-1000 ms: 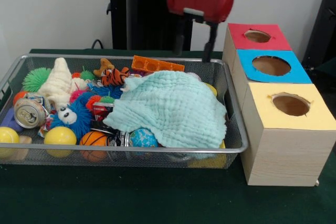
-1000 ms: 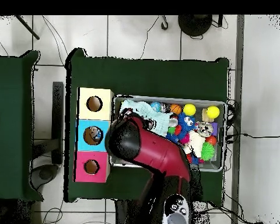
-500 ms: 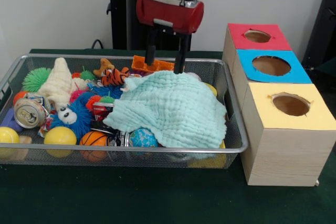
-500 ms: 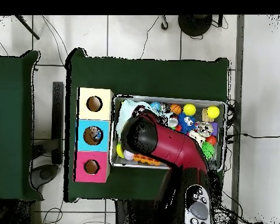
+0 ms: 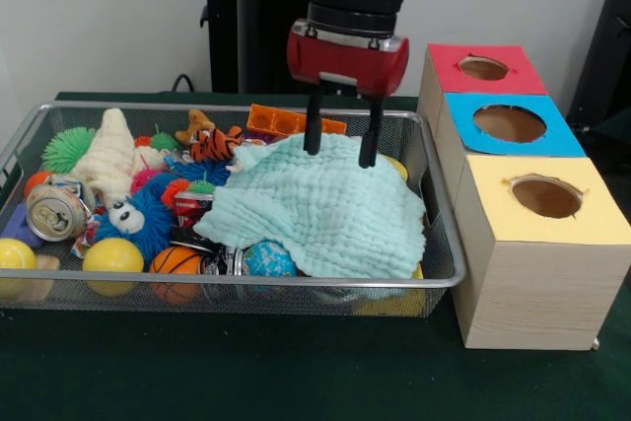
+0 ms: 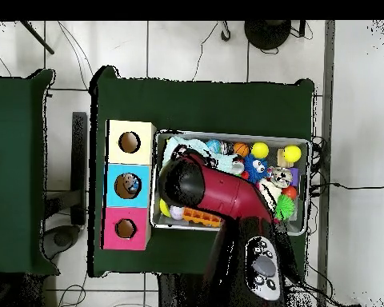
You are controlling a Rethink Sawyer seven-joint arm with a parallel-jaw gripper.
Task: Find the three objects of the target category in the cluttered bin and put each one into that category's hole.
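The gripper (image 5: 341, 148) hung over the wire bin (image 5: 439, 244), jaws released and spread, both tips several centimetres above the pale green cloth (image 5: 320, 206). Nothing was held. The cloth covered the bin's half nearer the boxes, a yellow ball (image 5: 396, 167) peeking out at its edge.

An orange block toy (image 5: 281, 122) lay just beyond the cloth against the bin's far wall, beside a tiger toy (image 5: 214, 144).

The uncovered half held a crushed can (image 5: 54, 212), a blue fuzzy toy (image 5: 143, 219), a basketball (image 5: 176, 261), a globe ball (image 5: 268, 259) and a white plush (image 5: 106, 155).

Three boxes stood in a row beside the bin, each with a round hole: red box (image 5: 485, 68), blue box (image 5: 510, 124), yellow box (image 5: 545, 198).

In the overhead view the arm (image 6: 219, 196) hid the bin's middle; the green worktop (image 6: 203, 104) carried all. Which items belonged to the target category could not be told.
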